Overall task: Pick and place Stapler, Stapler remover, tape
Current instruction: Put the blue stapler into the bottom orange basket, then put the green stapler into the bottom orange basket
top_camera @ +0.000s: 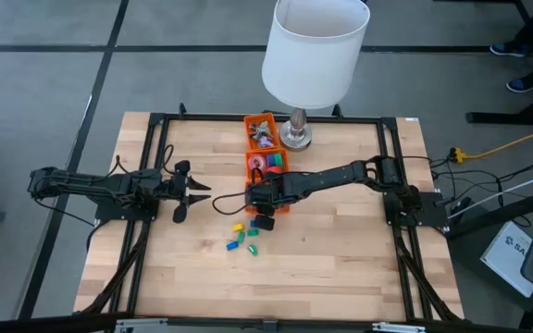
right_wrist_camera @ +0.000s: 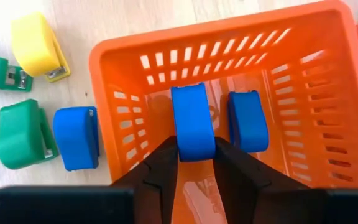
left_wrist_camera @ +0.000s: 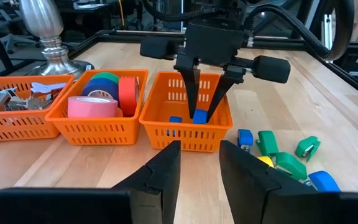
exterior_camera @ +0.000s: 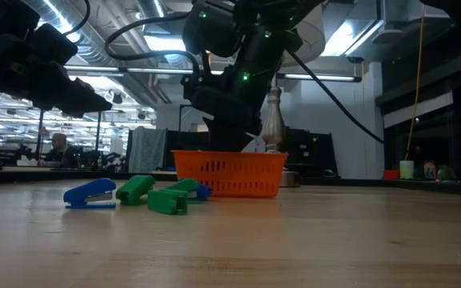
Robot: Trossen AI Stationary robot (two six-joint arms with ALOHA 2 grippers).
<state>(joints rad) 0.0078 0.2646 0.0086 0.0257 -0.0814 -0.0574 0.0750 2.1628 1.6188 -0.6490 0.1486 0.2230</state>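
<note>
We're mid-place: right gripper [right_wrist_camera: 194,155] pinches a blue stapler [right_wrist_camera: 192,122] inside the orange basket [right_wrist_camera: 316,37]. Next we'd prob. release & lift out. Left gripper [top_camera: 195,191] waits spread.

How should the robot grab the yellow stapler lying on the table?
Come straight down on the yellow stapler with an end effector and pinch its two long flat sides, probably. It lies on the wood with bare table along those sides; only its metal end sits near a green stapler.

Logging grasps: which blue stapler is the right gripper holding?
The middle blue stapler, pinched in the right gripper over the basket; the others lie free.
</note>
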